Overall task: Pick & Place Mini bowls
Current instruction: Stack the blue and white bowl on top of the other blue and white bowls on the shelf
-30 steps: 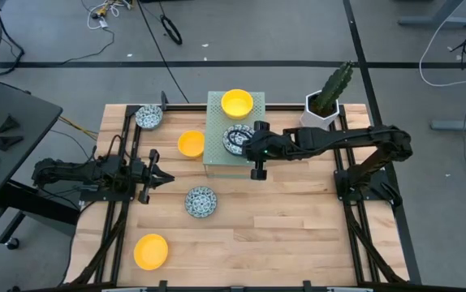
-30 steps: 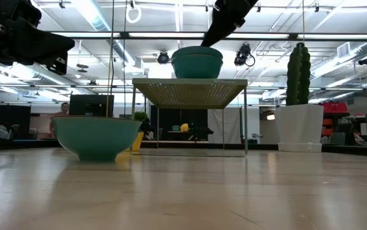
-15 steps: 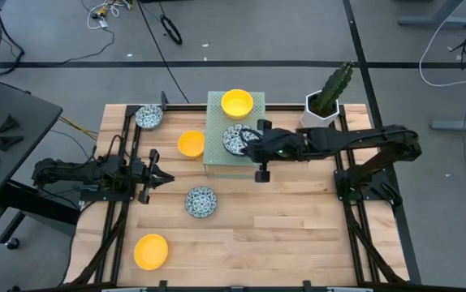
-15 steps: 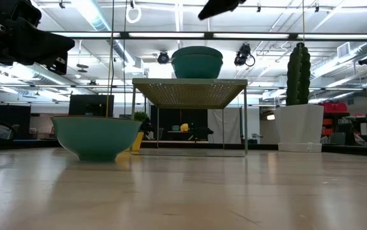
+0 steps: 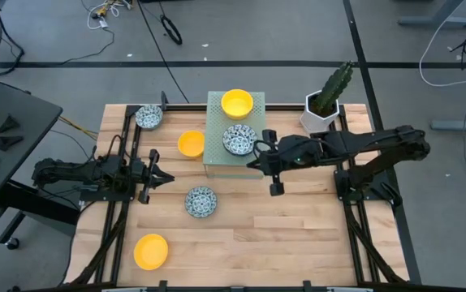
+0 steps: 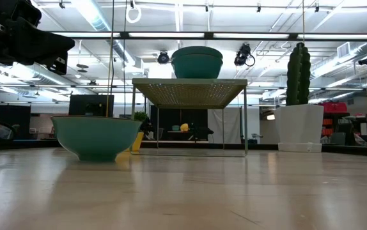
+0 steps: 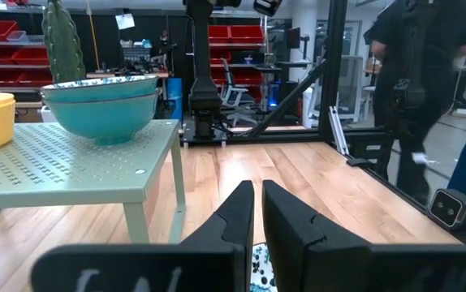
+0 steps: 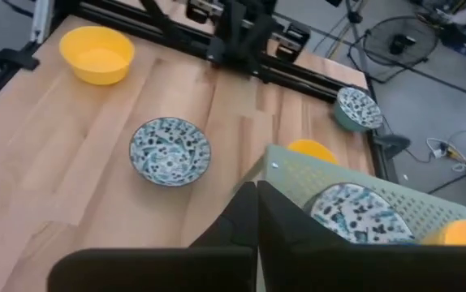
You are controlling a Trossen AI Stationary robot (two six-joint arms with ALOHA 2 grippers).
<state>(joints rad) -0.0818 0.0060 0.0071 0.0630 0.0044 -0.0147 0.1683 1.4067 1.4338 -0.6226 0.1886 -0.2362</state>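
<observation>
Wood table [image 5: 298, 227] sitting on grey floor; low view showing ceiling lights, shelving behind. Green rack [image 5: 217, 154] near the back edge w/ yellow bowl [image 5: 237, 103] + blue bowl [image 5: 239, 139] on top. Other bowls lying on table: 2 yellow, 2 blue. Cactus pot [image 5: 321, 112] standing beside rack. R gripper [image 5: 257, 158] hovering at rack edge, fingers closed, empty. L gripper [image 5: 166, 178] waiting at the left side, fingers nearly together, holding nothing. Person standing beyond table in left wrist view.

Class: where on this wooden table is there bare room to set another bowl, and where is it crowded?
Free: the near right wooden table, beyond the patterned bowl and yellow bowl. Crowded: the far side around the green perforated stand, white cactus pot and right gripper.
</observation>
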